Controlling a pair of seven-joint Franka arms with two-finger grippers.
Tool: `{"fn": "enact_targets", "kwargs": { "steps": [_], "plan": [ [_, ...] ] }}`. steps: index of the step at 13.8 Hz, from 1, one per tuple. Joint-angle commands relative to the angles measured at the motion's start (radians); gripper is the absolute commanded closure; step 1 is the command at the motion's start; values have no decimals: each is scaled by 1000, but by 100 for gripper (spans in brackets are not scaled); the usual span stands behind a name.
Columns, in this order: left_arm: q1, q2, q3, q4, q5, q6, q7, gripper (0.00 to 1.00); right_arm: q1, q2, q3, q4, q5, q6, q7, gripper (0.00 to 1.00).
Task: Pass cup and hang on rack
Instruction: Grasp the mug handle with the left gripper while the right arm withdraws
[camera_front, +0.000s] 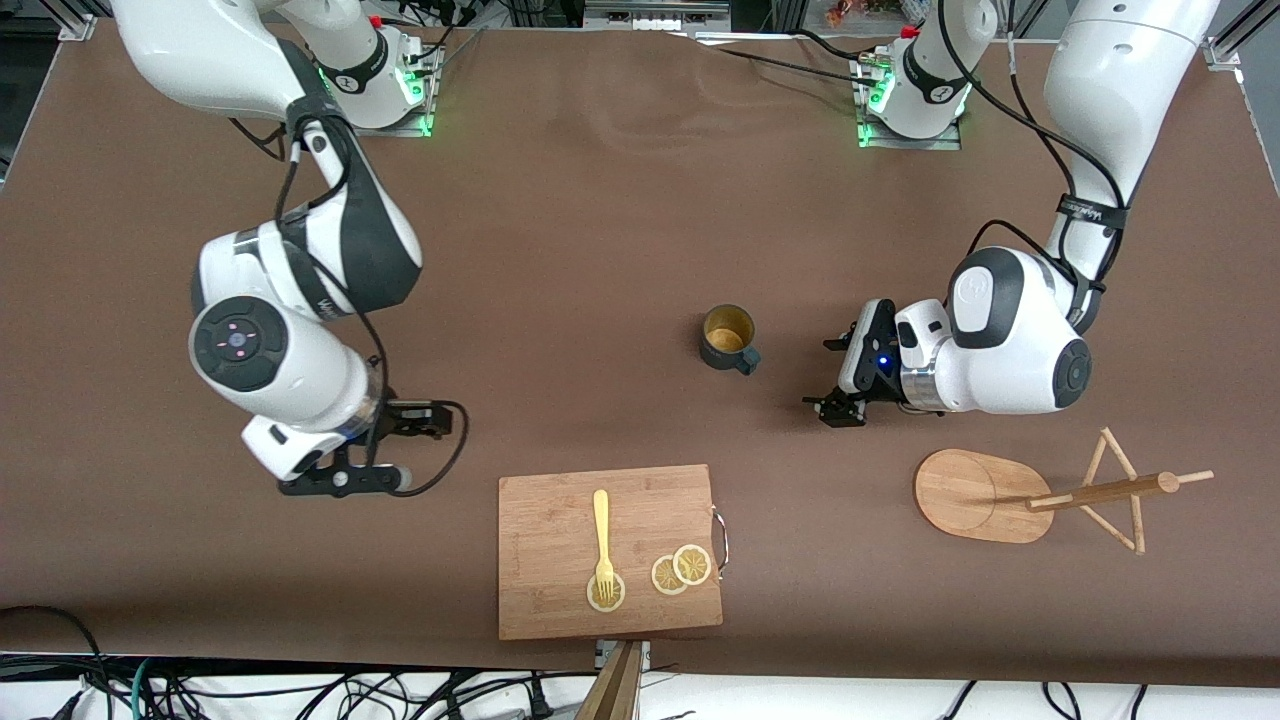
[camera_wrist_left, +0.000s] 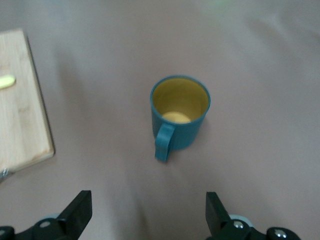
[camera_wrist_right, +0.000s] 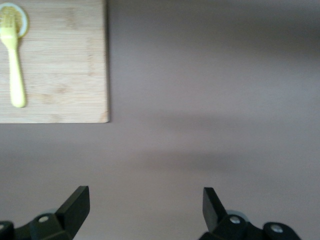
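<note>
The cup (camera_front: 728, 338) is standing upright mid-surface, its handle at about 4 o'clock, toward the left gripper (camera_front: 843, 378), which is being held wide apart beside it. The right gripper (camera_front: 345, 482), also apart, is moving. A clipped handle could topple the cup.

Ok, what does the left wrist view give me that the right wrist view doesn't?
Only the left wrist view shows the cup, upright on the table, handle turned toward the open left gripper, nothing held. Only the right wrist view shows the open, empty right gripper and the whole yellow fork, its tines on a lemon slice. Both show the brown table cover and part of the cutting board. Neither shows the rack.
</note>
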Motion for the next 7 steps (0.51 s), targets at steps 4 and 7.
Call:
{"fn": "enact_targets", "kwargs": {
  "steps": [4, 7],
  "plan": [
    [-6, 126, -8, -66, -325, 12, 365, 0, -130, -162, -23, -200, -1, 6, -200, 0],
    [-6, 200, -8, -57, -350, 26, 420, 0, -167, -274, -23, -324, -1, 8, -183, 0]
  ]
}}
